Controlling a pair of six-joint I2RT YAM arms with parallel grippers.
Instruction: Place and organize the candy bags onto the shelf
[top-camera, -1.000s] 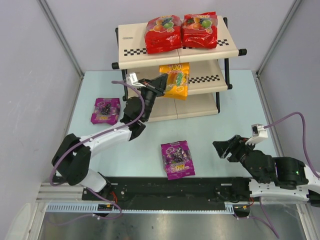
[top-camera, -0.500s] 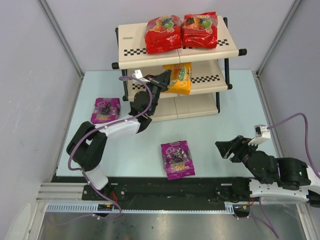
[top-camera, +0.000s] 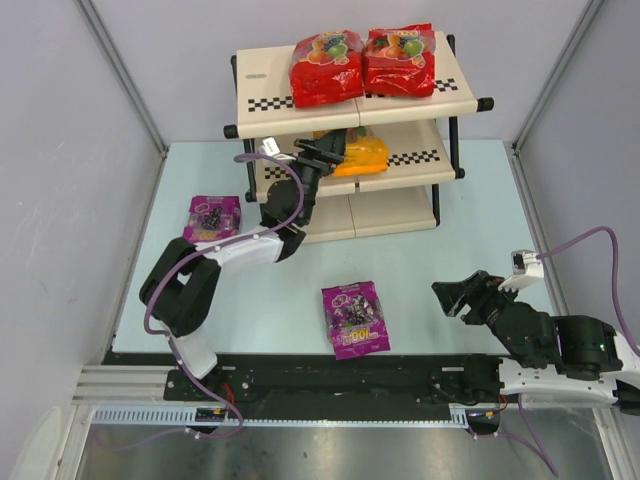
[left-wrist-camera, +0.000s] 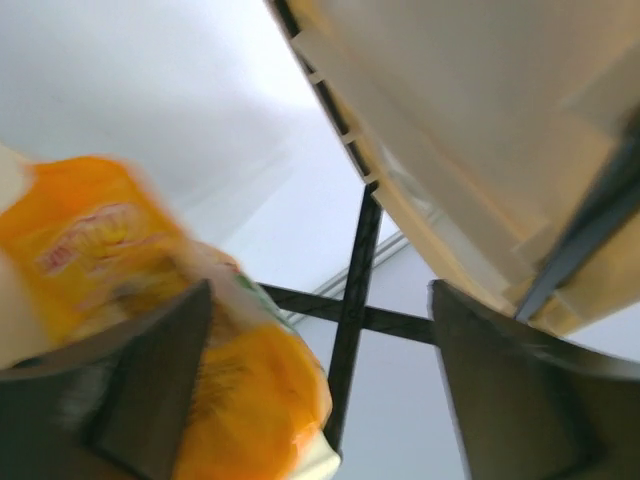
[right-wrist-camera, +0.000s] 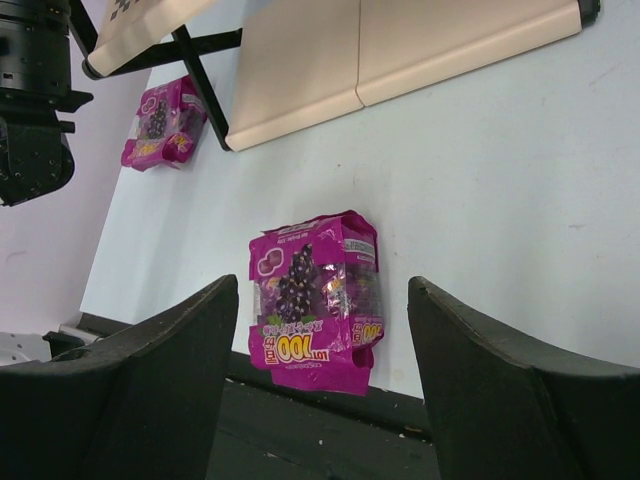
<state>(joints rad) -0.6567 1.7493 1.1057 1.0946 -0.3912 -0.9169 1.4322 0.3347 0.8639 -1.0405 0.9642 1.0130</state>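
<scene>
The left gripper (top-camera: 322, 153) is sitting at the middle level of the shelf (top-camera: 262, 95), just under the left part of its top board. Its jaws are standing wide apart and are not squeezing anything. The orange bag (top-camera: 362, 153) is lying on that middle level, and the left wrist camera is showing its end right beside one jaw. Past the jaws, that camera is showing the black bars of the shelf and the underside of a cream board.

The right gripper (top-camera: 450, 297) is hanging high over the table (top-camera: 440, 240), well in front of the shelf and off to its right. Its jaws are gaping wide too, with nothing between them.

Two red bags (top-camera: 326, 68) are lying side by side on the top level of the shelf, touching each other. One purple bag (top-camera: 354, 318) is lying flat on the table in front of the shelf, near the middle. The other purple bag (top-camera: 211, 219) is lying on the table just beside the left end of the shelf.
</scene>
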